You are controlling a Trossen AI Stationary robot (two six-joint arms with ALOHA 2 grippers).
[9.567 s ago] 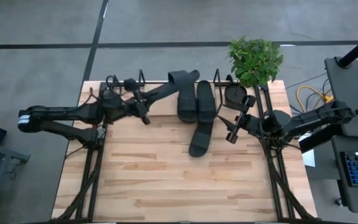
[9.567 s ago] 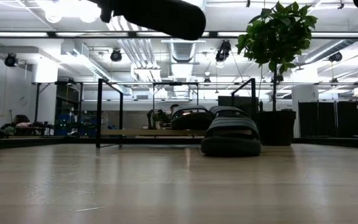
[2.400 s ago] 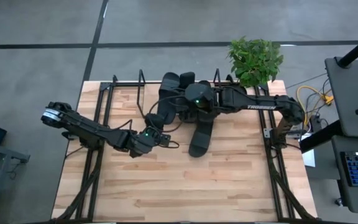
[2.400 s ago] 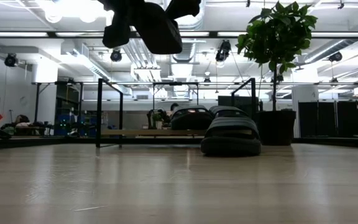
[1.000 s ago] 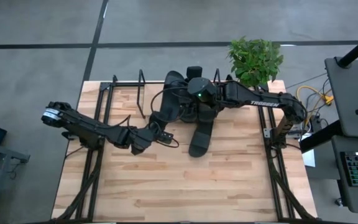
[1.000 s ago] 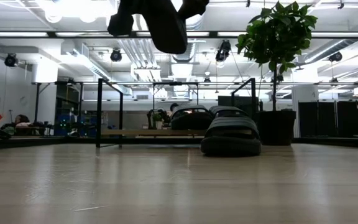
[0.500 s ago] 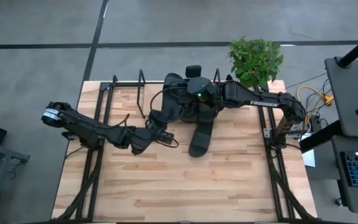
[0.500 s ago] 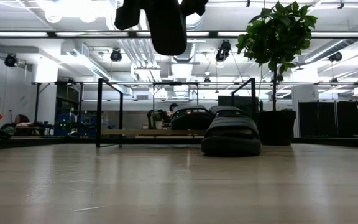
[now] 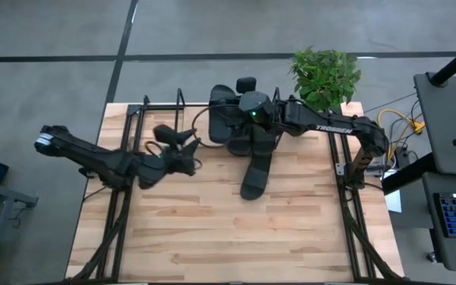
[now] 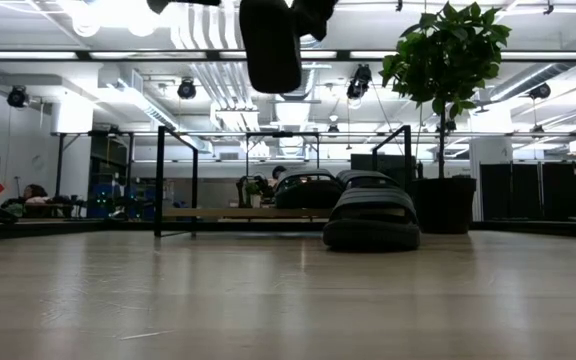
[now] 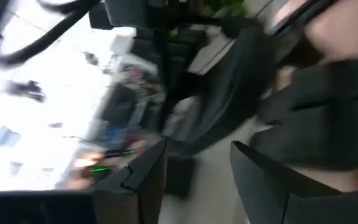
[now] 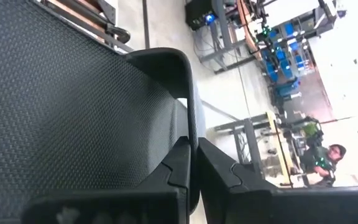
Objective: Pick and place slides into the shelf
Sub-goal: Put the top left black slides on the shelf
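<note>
While its two dark fingers (image 12: 185, 180) press nearly together on the edge of a black slide (image 12: 73, 112), the right gripper (image 9: 253, 111) holds that slide in the air above the shelf (image 9: 188, 127) at the far edge of the bench (image 9: 228, 229). In the low view the held slide (image 10: 270, 40) hangs upright, clear above the shelf board (image 10: 233, 213). The right arm (image 9: 323, 125) reaches in from the bench's right side, just in front of the potted plant (image 9: 324, 75) at the far right corner.

The left gripper (image 9: 182, 149) has its fingers (image 11: 143, 177) spread apart with nothing between them; it sits over the bench just in front of the shelf's left half, apart from the held slide.

Two slides (image 9: 248, 134) lie side by side on the right half of the shelf, partly hidden under the right gripper. A fourth slide (image 9: 256, 174) lies tilted on the bench with its far end at the shelf's near edge.
</note>
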